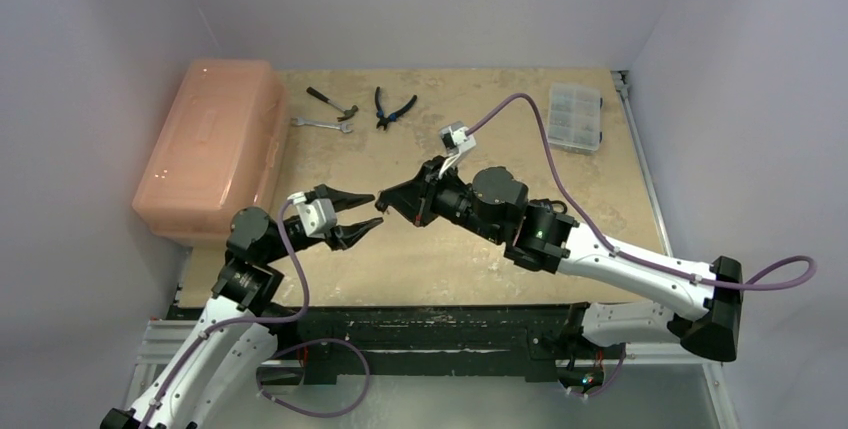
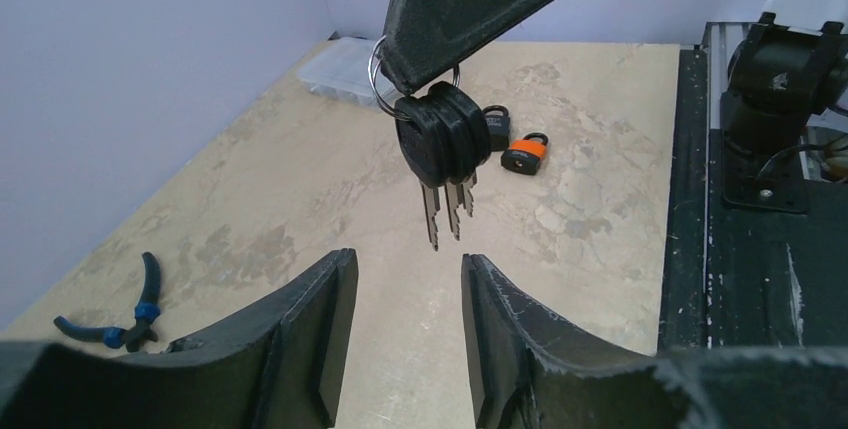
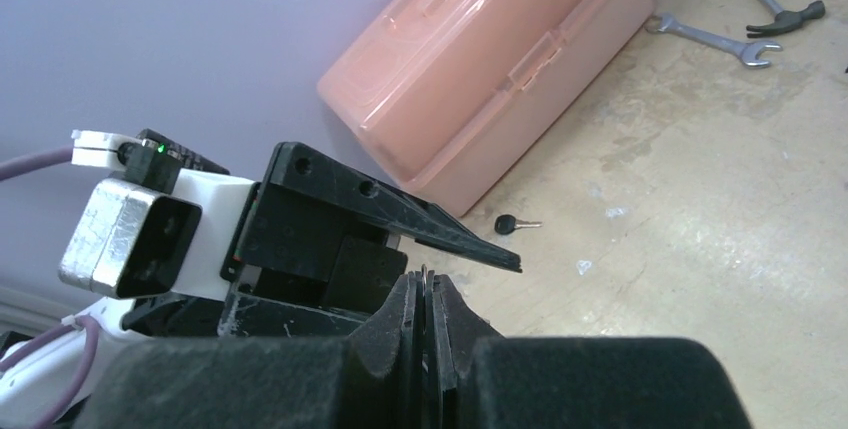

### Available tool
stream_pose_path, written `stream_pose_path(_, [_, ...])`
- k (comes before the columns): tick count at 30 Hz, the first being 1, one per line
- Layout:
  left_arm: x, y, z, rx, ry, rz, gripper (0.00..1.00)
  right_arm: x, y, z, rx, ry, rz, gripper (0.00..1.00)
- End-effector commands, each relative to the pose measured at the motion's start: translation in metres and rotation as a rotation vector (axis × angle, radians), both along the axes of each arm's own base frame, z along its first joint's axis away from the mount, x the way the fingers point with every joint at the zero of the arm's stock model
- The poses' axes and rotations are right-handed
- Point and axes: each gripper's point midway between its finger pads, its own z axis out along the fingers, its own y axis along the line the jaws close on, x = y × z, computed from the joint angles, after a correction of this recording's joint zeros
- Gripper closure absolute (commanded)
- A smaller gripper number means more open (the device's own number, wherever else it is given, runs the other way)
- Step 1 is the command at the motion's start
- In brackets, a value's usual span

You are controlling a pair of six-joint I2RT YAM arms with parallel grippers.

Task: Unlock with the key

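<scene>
A bunch of black-headed keys (image 2: pixel 440 134) hangs blades down from a metal ring. My right gripper (image 2: pixel 415 79) is shut on that ring (image 3: pixel 425 277), held above the table. My left gripper (image 2: pixel 408 289) is open just short of the blade tips, with nothing between its fingers (image 2: pixel 320 319). From above, the two grippers meet tip to tip, left gripper (image 1: pixel 362 215) and right gripper (image 1: pixel 384 205). An orange-and-black padlock (image 2: pixel 525 154) lies on the table beyond the keys, beside a black padlock (image 2: pixel 495 121). A single loose key (image 3: pixel 512 223) lies near the pink box.
A pink toolbox (image 1: pixel 212 144) fills the table's left side. Hammer (image 1: pixel 332 101), wrench (image 1: pixel 322 124) and pliers (image 1: pixel 393 109) lie at the back. A clear organiser case (image 1: pixel 575 116) sits at the back right. The black frame rail (image 2: pixel 690 199) runs along the near edge.
</scene>
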Motion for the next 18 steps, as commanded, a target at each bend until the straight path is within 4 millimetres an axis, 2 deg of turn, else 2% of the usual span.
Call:
stream_pose_path(1, [0.0079, 0.0032, 0.0138, -0.023, -0.12, 0.045, 0.56, -0.0015, 0.0068, 0.0291, 0.068, -0.005, 0.024, 1.0])
stream_pose_path(9, [0.0099, 0.0098, 0.0161, -0.019, -0.151, 0.09, 0.6, -0.0008, 0.0103, 0.0252, 0.061, 0.007, 0.029, 1.0])
stream_pose_path(18, [0.0108, 0.0079, 0.0158, -0.031, -0.143, 0.083, 0.61, -0.0023, 0.0162, 0.0234, 0.068, 0.023, 0.048, 1.0])
